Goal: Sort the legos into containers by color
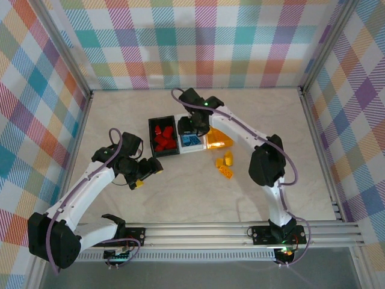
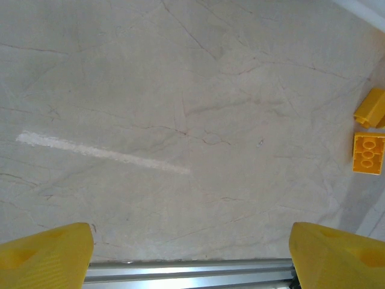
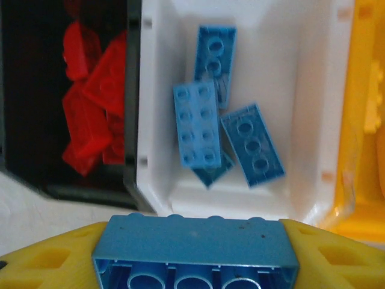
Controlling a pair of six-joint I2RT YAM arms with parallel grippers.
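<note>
1. While the right pincer [image 3: 195, 256] is clamped on a blue lego [image 3: 195, 238], it hangs above the near rim of the white bin [image 3: 313, 90], where several blue legos [image 3: 198, 123] lie.
2. Red legos [image 3: 96, 114] sit piled in the black bin [image 1: 151, 135], just beside the white one; the orange-yellow bin [image 3: 361, 90] flanks its other side.
3. The left pincer [image 2: 192, 259], fingers apart and holding nothing, hangs over the bench [image 2: 180, 90].
4. A few yellow legos [image 1: 225, 173] lie loose on the bench near the orange-yellow bin.
</note>
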